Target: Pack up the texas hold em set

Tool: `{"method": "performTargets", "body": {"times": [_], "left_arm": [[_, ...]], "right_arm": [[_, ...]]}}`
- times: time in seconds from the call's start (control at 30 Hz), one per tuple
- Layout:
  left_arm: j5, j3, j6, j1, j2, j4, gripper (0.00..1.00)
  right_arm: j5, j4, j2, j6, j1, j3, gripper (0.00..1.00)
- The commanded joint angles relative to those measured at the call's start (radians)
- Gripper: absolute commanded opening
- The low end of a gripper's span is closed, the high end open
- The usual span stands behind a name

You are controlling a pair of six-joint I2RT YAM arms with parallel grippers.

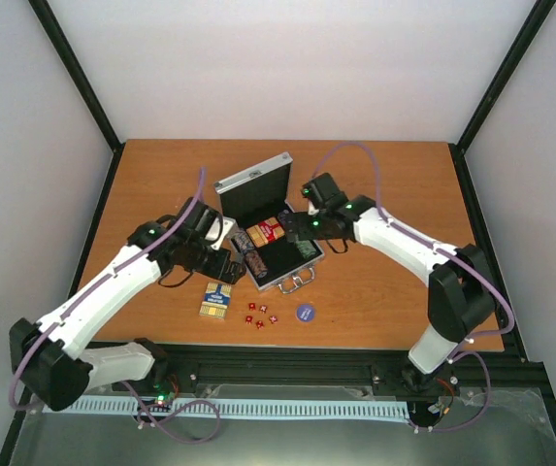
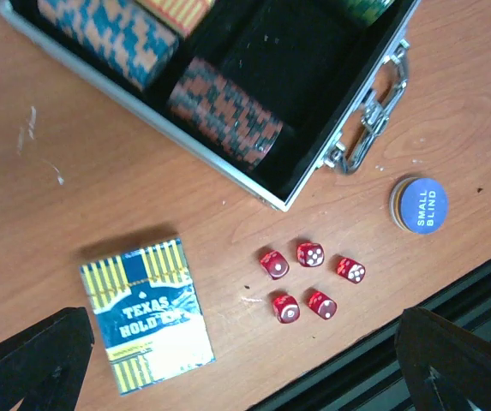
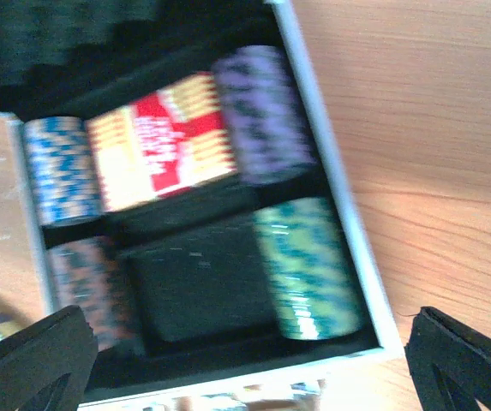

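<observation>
Along the front edge of the wood-grain desk (image 1: 384, 291) lie five glossy red cube dice (image 2: 321, 304). A round blue disc (image 2: 419, 204) printed SMALL BLIND lies to their right, and a flat rectangular blue-and-yellow card box (image 2: 146, 312) to their left. Behind them, mid-desk, the silver aluminium case (image 1: 254, 178) stands open, showing its black lining. Cylindrical striped chip stacks (image 3: 305, 265) and a red-and-yellow card box (image 3: 172, 150) sit in its compartments. The left gripper (image 2: 245, 360) hovers released above the dice. The right gripper (image 3: 245, 360) hovers released and empty over the case.
</observation>
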State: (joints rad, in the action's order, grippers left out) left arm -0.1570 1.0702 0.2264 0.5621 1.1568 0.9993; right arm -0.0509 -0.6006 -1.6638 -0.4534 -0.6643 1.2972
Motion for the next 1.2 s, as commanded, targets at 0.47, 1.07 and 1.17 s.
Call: {"method": "performTargets", "body": {"times": [0.47, 1.07, 1.17], "left_arm": [[0.133, -0.163, 0.433, 0.007, 0.181, -0.080, 1.00], [0.176, -0.272, 0.439, 0.047, 0.328, -0.234, 1.00], [0.196, -0.282, 0.454, 0.074, 0.354, -0.232, 0.99]], "right_arm": [[-0.073, -0.117, 0.074, 0.148, 0.150, -0.101, 1.00], [-0.156, -0.087, 0.129, 0.184, 0.187, -0.169, 1.00], [-0.166, -0.078, 0.145, 0.182, 0.201, -0.188, 1.00]]}}
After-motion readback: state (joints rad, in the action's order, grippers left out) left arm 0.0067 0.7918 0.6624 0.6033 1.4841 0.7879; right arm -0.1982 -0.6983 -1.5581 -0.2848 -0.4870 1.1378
